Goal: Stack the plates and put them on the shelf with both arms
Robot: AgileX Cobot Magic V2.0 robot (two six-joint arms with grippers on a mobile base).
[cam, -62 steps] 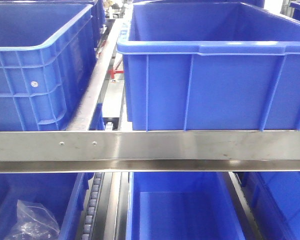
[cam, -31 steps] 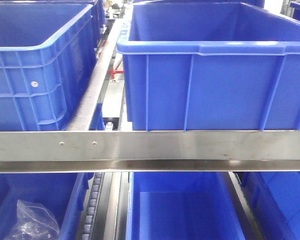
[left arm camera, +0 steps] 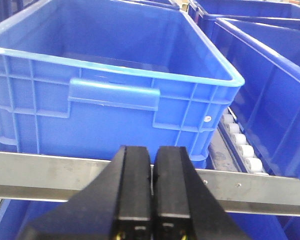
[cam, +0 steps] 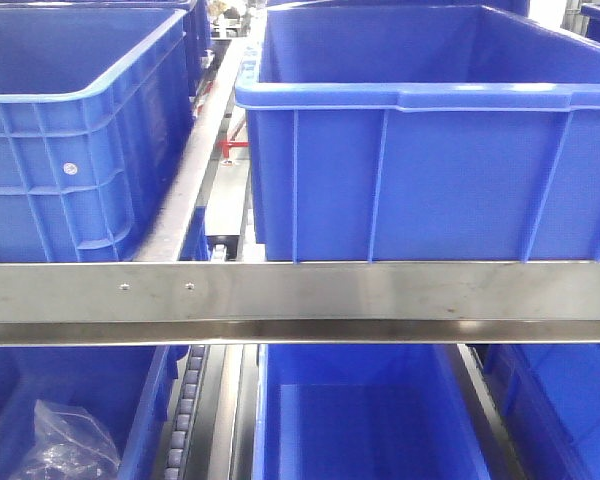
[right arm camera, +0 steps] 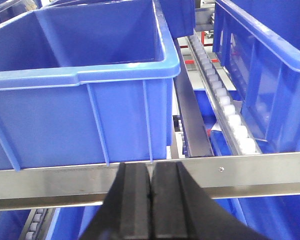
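No plates show in any view. The shelf (cam: 300, 300) fills the front view as a brushed steel rail with blue crates above and below. In the left wrist view my left gripper (left arm camera: 152, 152) is shut with nothing between its black fingers, hanging in front of the shelf rail (left arm camera: 40, 172) and a blue crate (left arm camera: 110, 90). My right gripper (right arm camera: 151, 167) is likewise shut and empty, in front of the shelf rail (right arm camera: 250, 167) and below a blue crate (right arm camera: 85, 95).
Big blue crates (cam: 430, 150) sit side by side on the upper tier, with roller tracks (right arm camera: 225, 107) between them. Lower-tier crates (cam: 360, 420) lie under the rail; one at the left holds a clear plastic bag (cam: 65, 445).
The front view has shifted very slightly; the crates and rail otherwise look the same.
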